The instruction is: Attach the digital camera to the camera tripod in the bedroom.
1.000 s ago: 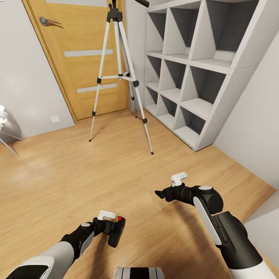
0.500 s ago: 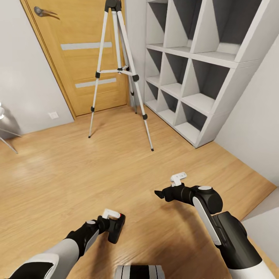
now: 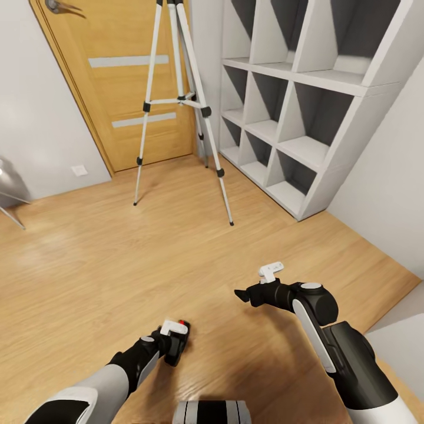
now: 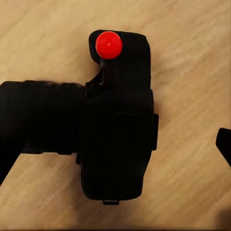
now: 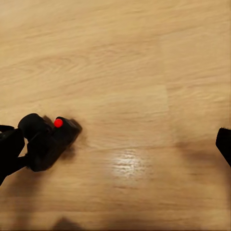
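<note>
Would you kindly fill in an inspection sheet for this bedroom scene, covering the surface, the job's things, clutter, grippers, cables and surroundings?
Surface: light wood plank floor, bare but for the camera between robot and tripod.
Job's things: digital camera, black with a red button, lying on the floor; camera tripod stands ahead by the door, legs spread, its head cut off by the head view's top edge.
Clutter: nothing seen on the floor; thin metal legs of some item at the far left.
Grippers: left gripper is open above the camera; right gripper carries nothing, jaw state unclear.
Cables: nothing seen.
Surroundings: oak door with pale stripes, white cube shelves, grey walls, wall socket.
</note>
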Robot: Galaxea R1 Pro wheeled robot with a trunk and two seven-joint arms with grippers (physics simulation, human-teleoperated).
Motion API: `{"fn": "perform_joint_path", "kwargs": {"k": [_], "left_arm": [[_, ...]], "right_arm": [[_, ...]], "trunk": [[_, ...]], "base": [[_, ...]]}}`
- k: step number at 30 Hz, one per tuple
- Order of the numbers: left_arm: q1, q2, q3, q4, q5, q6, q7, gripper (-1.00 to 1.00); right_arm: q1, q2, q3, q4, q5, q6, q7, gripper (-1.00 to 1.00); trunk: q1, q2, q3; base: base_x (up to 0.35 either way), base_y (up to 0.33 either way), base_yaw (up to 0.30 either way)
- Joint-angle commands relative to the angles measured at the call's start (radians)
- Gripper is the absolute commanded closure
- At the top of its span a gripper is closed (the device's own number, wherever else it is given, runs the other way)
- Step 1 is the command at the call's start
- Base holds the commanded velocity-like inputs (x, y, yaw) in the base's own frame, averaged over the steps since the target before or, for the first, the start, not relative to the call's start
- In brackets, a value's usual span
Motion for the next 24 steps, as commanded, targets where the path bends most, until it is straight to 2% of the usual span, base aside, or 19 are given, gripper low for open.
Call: {"fn": "perform_joint_path", "kwargs": {"k": [1,6,15,24], "left_arm": [[0.0,0.0,-0.001,-0.003,-0.006,0.007,0.0,-1.0],[0.001,-0.001,-0.004,-0.003,-0.007,0.007,0.005,-1.0],[0.001,-0.002,-0.047,-0.003,-0.007,0.008,0.012,-1.0],[0.001,-0.002,-0.061,-0.003,-0.007,0.01,0.017,-1.0]], "right_arm": [[-0.001,-0.001,0.001,-0.001,-0.002,0.004,0.0,-1.0],[-0.001,0.0,0.001,-0.001,-0.002,0.003,0.0,-1.0],[-0.001,0.0,0.001,-0.001,-0.002,0.002,0.0,-1.0],[-0.001,0.0,0.002,-0.001,-0.002,0.002,0.0,-1.0]], "trunk": [[0.0,-0.001,-0.005],[0.002,-0.002,-0.024],[0.006,-0.004,-0.059],[0.006,-0.004,-0.059]], "base": [[0.0,0.0,0.0],[0.0,0.0,0.0],[0.0,0.0,0.0],[0.0,0.0,0.0]]}}
